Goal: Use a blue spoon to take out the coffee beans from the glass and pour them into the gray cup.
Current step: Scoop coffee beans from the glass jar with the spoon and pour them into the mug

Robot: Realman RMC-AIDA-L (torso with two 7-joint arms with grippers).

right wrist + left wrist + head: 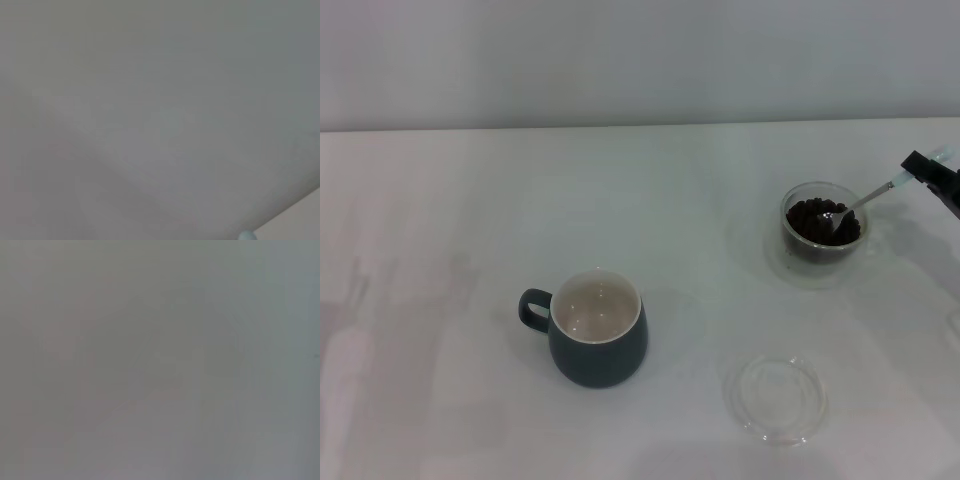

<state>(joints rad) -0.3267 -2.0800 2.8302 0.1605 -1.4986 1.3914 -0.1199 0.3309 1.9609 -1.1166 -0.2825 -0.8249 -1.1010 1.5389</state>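
The right gripper (pixel 932 176) enters at the right edge of the head view, closed on the pale handle end of the spoon (pixel 865 201). The spoon slants down into the glass (pixel 823 234), its metal bowl resting in the beans (pixel 810 222), which fill the glass near the table's right side. The cup (pixel 598 342) stands well apart to the left, handle pointing left, its cream inside bare of beans. A flat clear saucer (pixel 778 398) lies nearer the robot, between the two but off to the right. The left gripper is not in view. The step in hand looks like the scoop: next the spoon must dig under some beans, lift level, and travel left to tip over the cup
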